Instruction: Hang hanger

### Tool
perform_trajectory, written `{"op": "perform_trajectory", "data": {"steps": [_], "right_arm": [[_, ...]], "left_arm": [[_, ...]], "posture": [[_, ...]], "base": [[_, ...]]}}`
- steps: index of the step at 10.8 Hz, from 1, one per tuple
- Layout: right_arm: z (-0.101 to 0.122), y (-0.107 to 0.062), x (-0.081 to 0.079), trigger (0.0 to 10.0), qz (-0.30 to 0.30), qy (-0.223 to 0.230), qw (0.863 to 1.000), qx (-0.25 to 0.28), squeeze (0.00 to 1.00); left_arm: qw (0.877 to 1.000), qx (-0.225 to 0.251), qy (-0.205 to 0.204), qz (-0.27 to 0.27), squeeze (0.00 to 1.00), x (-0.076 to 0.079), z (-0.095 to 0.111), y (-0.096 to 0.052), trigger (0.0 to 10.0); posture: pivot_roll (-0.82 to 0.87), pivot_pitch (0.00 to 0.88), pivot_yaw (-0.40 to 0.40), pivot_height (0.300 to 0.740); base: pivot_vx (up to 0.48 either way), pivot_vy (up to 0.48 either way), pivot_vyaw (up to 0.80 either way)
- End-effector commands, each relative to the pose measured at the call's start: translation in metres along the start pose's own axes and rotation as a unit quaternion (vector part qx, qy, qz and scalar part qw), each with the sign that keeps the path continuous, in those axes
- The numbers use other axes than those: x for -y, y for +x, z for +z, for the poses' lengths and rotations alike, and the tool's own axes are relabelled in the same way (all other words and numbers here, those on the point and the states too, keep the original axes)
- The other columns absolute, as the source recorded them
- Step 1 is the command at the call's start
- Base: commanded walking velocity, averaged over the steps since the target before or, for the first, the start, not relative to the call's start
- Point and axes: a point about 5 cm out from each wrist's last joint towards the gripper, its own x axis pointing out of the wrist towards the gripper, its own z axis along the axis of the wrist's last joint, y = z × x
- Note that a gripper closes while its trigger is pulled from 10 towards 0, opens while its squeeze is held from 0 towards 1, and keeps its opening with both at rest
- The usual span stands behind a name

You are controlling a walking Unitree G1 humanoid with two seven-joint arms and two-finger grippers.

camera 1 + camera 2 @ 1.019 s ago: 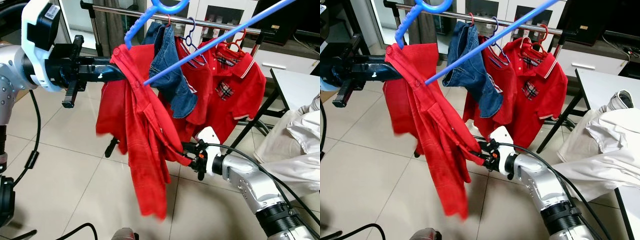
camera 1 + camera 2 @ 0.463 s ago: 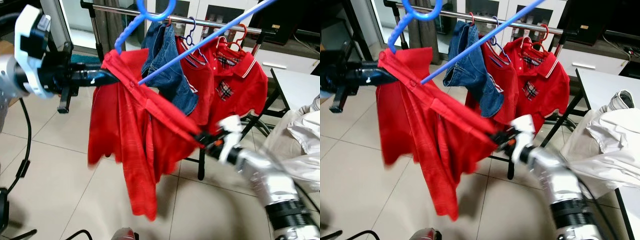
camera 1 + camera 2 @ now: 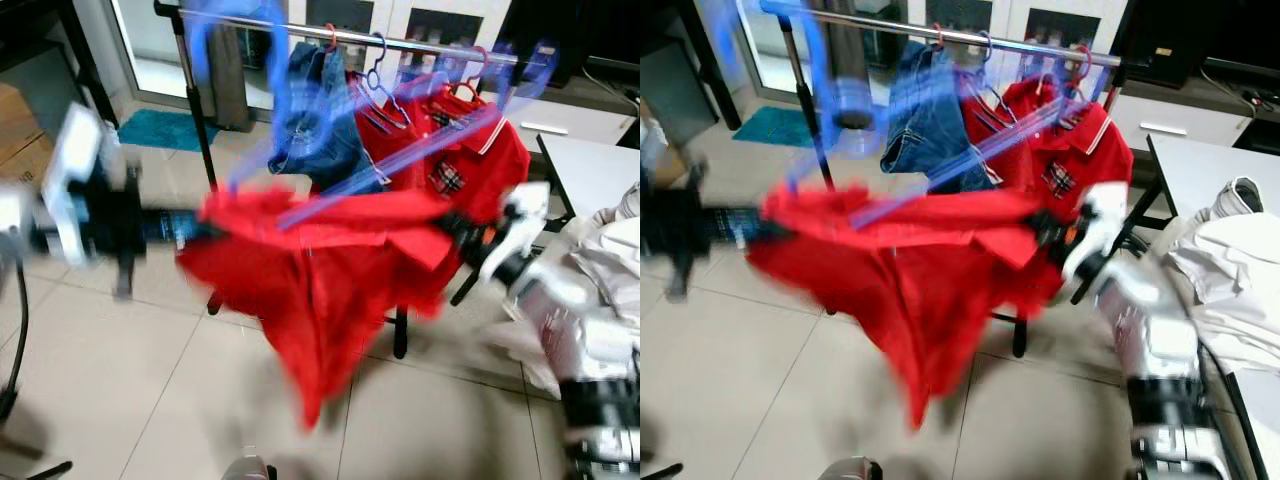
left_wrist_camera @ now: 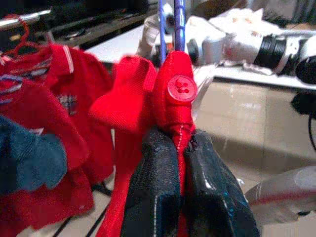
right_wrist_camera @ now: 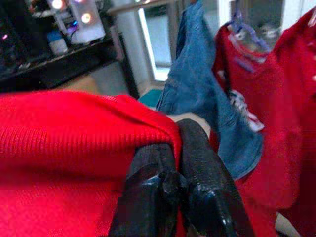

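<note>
Left gripper point(image 4: 180, 148): both black fingers pinched tight on a fold of the red shirt point(image 3: 330, 270), right below a red button point(image 4: 181, 89). No gap between the pads beyond the cloth itself. Right gripper point(image 5: 177, 143): fingers likewise closed together, clamping the red shirt's other edge. In the head views we see the left gripper point(image 3: 190, 228) on the robot's left and the right gripper point(image 3: 462, 230) on its right, with the shirt stretched wide between them, its lower part drooping to a point.

The blue hanger point(image 3: 300, 120) is heavily motion-blurred; its bar runs slanted above the shirt and its hook point(image 3: 235, 40) sits up near the clothes rail point(image 3: 340, 35), but we cannot tell if it touches or catches the rail. Neither gripper grips the hanger itself; it seems to ride only partly inside the shirt, with its blue bar coming out just past the button in the left wrist view.

On the rail: a denim garment point(image 3: 310, 125) and red polo shirts point(image 3: 470, 150), hung beside each other. A white table point(image 3: 590, 165) with pale cloth point(image 3: 610, 260) stands on the robot's right.

We judge the step as still getting the hanger into the shirt, hanging not yet done. Next move calls for working the hanger's free end into the shirt, before raising the hook over the free rail section on the denim's left, lowering it on, then letting go of the cloth on both sides.
</note>
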Motion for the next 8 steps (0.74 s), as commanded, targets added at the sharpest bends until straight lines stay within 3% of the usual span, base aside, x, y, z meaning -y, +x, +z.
{"op": "perform_trajectory", "data": {"steps": [1, 4, 6, 8], "right_arm": [[0.012, -0.015, 0.028, 0.0, -0.086, 0.010, 0.996, 0.019, 0.00], [0.025, -0.022, 0.063, 0.0, -0.197, 0.026, 0.980, 0.023, 0.00], [0.042, -0.020, 0.072, 0.0, -0.214, 0.037, 0.975, 0.055, 0.00], [0.051, -0.013, 0.068, 0.0, -0.192, 0.038, 0.978, 0.070, 0.00]], "left_arm": [[0.999, -0.010, 0.029, 0.025, 0.00, 0.002, 0.008, -0.011, 0.0], [0.999, -0.020, 0.014, 0.049, 0.00, 0.031, -0.008, -0.014, 0.0], [0.989, -0.125, 0.023, 0.069, 0.00, 0.045, -0.032, -0.017, 0.0], [0.964, -0.232, 0.045, 0.125, 0.00, 0.041, -0.057, -0.022, 0.0]], "posture": [[0.18, 0.035, -0.024, 0.740], [0.19, 0.035, -0.028, 0.740], [0.20, 0.035, -0.034, 0.740], [0.21, 0.035, -0.035, 0.740]], "base": [[0.000, 0.000, 0.00], [0.000, 0.000, 0.00], [0.000, 0.000, 0.00], [0.000, 0.000, 0.00]]}}
